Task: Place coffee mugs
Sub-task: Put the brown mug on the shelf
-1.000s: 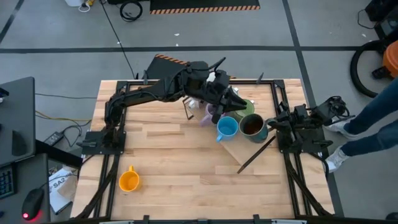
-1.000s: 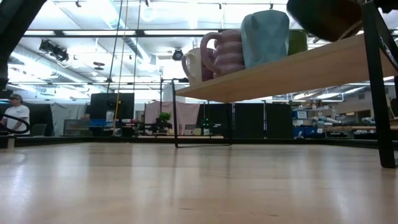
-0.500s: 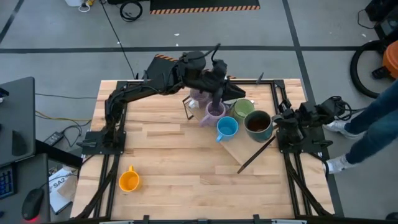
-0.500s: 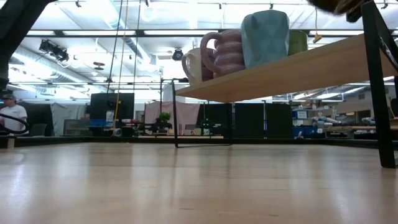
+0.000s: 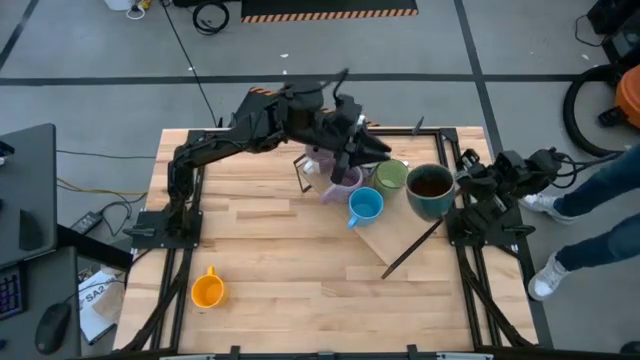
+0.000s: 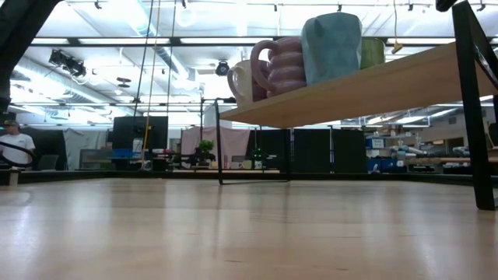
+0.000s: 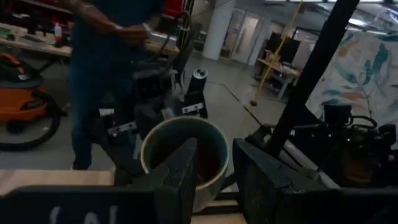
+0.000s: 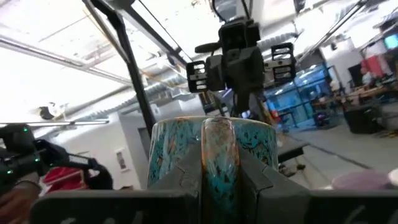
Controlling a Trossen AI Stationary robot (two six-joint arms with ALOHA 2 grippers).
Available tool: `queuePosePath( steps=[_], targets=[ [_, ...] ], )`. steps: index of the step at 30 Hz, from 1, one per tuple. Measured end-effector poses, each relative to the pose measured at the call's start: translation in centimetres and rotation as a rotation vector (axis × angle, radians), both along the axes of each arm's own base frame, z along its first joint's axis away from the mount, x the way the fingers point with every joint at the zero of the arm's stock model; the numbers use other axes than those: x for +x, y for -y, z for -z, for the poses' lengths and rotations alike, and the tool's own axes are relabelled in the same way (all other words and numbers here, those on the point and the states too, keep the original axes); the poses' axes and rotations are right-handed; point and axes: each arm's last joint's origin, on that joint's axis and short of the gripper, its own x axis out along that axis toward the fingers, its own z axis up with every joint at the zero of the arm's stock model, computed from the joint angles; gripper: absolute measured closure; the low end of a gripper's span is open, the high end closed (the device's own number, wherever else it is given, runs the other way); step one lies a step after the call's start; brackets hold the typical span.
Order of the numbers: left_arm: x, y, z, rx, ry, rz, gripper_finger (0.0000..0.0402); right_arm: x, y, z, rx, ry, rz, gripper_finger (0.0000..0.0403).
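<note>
Risk of collision: your right gripper (image 5: 462,183) is pinching the dark teal mug (image 5: 431,190) aloft beside the shelf (image 5: 400,235); your left gripper (image 5: 368,148), fingers spread, is crowding the green mug (image 5: 391,175).

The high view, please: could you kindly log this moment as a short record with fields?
right gripper: shut on the dark teal mug, held over the slanted wooden shelf
left gripper: open, above the lavender mug
mugs on shelf: blue mug, green mug, lavender mug
orange mug: on the table, near the left front corner
</note>
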Motion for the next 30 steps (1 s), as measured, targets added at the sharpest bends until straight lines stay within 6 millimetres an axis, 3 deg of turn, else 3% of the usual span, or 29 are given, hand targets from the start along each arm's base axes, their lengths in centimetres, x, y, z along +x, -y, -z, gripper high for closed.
queuePosePath(
  steps=[11,19,30],
  targets=[
    [-0.7,-1.8,0.8,0.154,-0.07,-0.038,0.0286,0.0,0.3,-3.1,0.031,-0.053,0.064,0.0349],
    [-0.5,-0.7,1.2,0.535,-0.054,-0.111,0.0265,0.6,0.1,-4.6,0.014,-0.1,0.143,0.0349],
    [-0.4,1.2,1.5,0.684,-0.054,-0.066,0.0264,1.6,-0.5,-5.7,0.022,-0.113,0.164,0.0349]
  ],
)
